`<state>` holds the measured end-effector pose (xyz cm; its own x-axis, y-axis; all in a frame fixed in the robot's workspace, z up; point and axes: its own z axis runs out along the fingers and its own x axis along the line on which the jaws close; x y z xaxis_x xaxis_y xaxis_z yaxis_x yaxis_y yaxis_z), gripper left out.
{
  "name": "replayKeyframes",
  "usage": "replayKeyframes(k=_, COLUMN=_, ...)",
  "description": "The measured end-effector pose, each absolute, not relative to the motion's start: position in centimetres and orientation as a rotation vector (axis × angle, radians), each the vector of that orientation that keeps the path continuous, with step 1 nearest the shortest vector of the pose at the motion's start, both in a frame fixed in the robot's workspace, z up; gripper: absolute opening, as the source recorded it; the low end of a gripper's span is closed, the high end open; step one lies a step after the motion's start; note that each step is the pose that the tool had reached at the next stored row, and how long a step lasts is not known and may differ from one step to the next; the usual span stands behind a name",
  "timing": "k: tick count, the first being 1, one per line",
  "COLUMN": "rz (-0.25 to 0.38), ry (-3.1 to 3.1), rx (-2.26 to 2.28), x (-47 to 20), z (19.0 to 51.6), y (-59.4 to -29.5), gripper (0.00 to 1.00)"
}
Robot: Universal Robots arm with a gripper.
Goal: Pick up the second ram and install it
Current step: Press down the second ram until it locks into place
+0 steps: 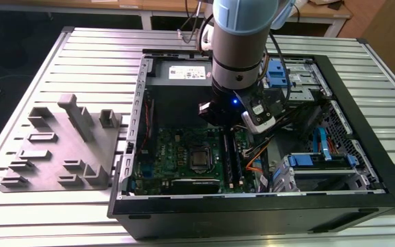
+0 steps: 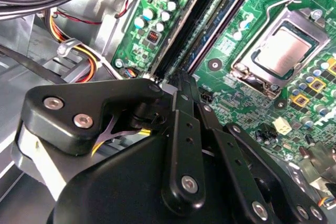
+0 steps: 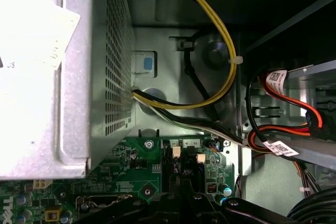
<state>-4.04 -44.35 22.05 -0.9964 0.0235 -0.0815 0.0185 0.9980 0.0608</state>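
Observation:
My gripper is shut, its two black fingers pressed together with their tips at one end of the long black memory slots on the green motherboard. In the first wrist view the gripper meets the slot ends from above. Nothing shows between the fingers. A thin bluish strip runs along the slots, and I cannot tell whether it is the second ram. In the exterior view the arm reaches down into the open computer case, right above the slots.
The processor socket lies beside the slots. Yellow, black and red cables loop near a perforated metal box. A grey tray with upright blocks sits on the slatted table at the exterior view's left. Blue drive brackets stand at the exterior view's right.

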Motion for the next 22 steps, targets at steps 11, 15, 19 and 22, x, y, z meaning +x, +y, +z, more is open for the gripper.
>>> replayKeyframes(k=11, rz=0.092, ry=3.058, rx=0.032, x=-4.04, z=21.87, y=-44.34, gripper=0.07)
replayKeyframes(k=15, rz=0.093, ry=3.058, rx=0.032, x=-4.04, z=21.76, y=-44.34, gripper=0.07)
replayKeyframes(k=19, rz=0.093, ry=3.058, rx=0.032, x=-4.04, z=21.74, y=-44.34, gripper=0.07)
replayKeyframes(k=22, rz=0.093, ry=3.058, rx=0.032, x=-4.04, z=21.74, y=-44.34, gripper=0.07)
